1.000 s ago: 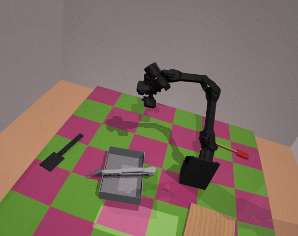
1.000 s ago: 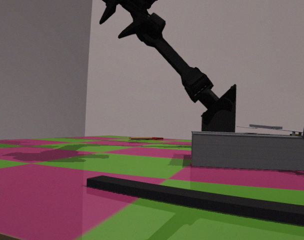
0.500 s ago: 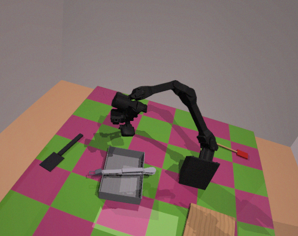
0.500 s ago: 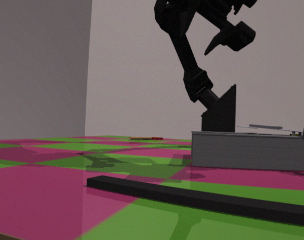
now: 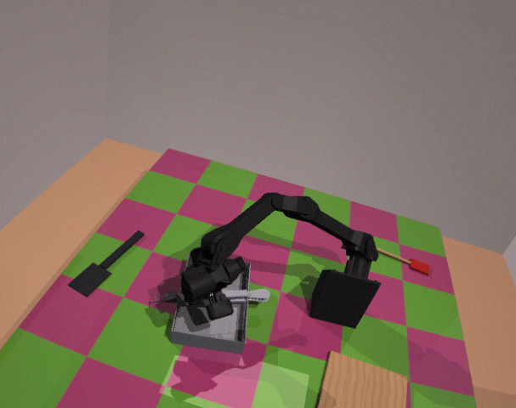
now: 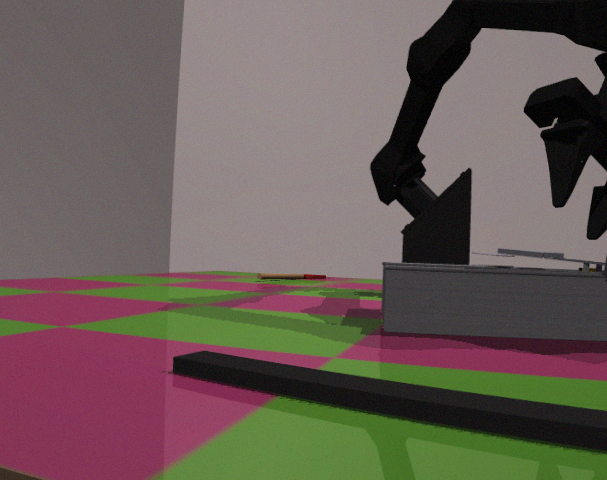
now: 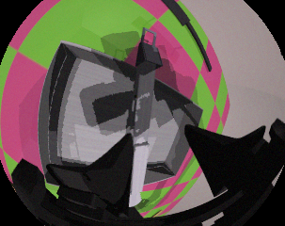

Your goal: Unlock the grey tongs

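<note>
- The board (image 5: 363,381) at lower right is showing rough wood grain.
- The roasting tin (image 5: 213,336) is looking like dull grey metal.
- The tongs (image 5: 249,296) are gleaming pale, smooth.
- The pincer (image 7: 161,164) is appearing matt black.

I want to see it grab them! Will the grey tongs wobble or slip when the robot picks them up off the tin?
Probably a little. The tongs are long and thin, resting only across the rims of the roasting tin, so an off-centre grip could tip them. They look smooth and stiff, so they might slide rather than bend. The gripper is open above them, holding nothing.
</note>
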`<state>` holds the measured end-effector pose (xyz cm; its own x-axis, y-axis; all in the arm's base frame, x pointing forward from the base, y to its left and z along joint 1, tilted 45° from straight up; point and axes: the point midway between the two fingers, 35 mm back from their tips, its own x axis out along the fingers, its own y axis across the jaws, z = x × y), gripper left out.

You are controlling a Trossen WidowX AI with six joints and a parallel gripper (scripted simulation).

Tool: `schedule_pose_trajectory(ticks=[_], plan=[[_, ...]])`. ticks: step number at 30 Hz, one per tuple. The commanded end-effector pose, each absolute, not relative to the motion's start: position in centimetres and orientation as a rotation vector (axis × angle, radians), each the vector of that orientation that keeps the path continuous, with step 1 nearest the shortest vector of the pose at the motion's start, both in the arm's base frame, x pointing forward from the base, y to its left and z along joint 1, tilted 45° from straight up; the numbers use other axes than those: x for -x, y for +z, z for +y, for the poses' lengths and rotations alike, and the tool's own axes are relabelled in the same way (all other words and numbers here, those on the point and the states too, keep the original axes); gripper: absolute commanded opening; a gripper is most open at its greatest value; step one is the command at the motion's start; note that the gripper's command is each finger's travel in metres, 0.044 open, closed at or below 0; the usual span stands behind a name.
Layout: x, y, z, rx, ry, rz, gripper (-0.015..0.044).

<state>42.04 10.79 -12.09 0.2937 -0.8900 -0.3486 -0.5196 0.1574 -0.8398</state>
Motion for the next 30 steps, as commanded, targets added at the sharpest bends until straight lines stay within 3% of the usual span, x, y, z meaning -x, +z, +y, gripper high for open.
schedule_pose_trajectory(ticks=[1,30], plan=[[-41.8,-13.1,10.8,1.485,-0.461,1.364,0.0260],[-42.0,-14.3,10.1,1.483,-0.455,1.364,0.0260]])
